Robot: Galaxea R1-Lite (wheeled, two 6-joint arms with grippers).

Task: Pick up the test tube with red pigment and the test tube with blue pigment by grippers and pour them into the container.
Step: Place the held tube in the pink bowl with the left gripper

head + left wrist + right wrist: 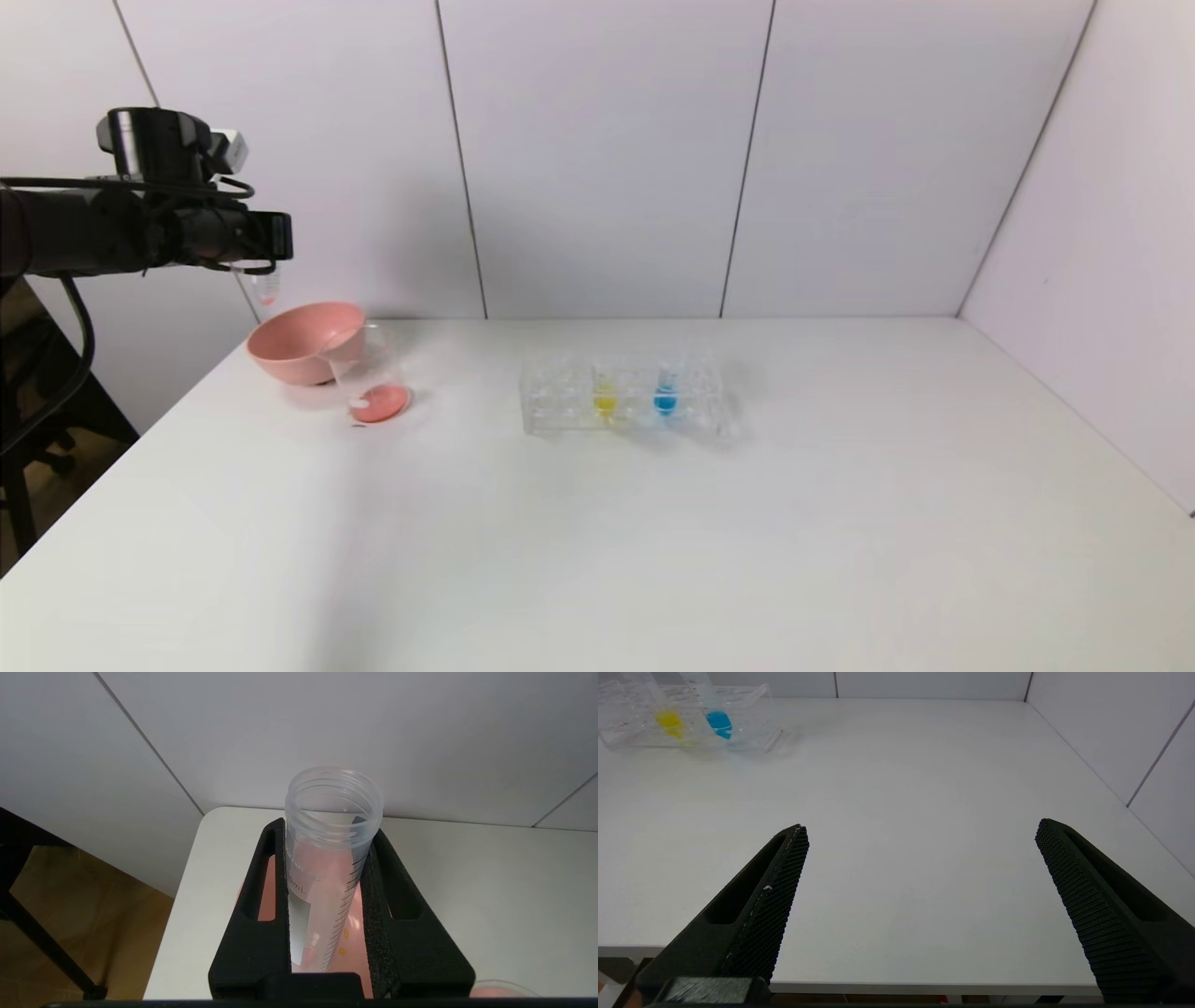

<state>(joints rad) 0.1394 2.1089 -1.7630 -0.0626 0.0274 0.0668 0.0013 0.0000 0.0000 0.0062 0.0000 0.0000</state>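
Left wrist view, test tube with red pigment [327,858] pinched upright between left gripper [327,835] jaws, right gripper [920,830] jaws spread.

A small lab test cell: a plain white table [653,541] boxed in by pale seamed wall panels [597,149] along its far and right edges. Near the middle of the far edge stands a clear multi-hole tube rack [624,397] with graduated tubes of yellow [605,399] and blue liquid [665,399]; a clear beaker [369,381] sits by the far left corner
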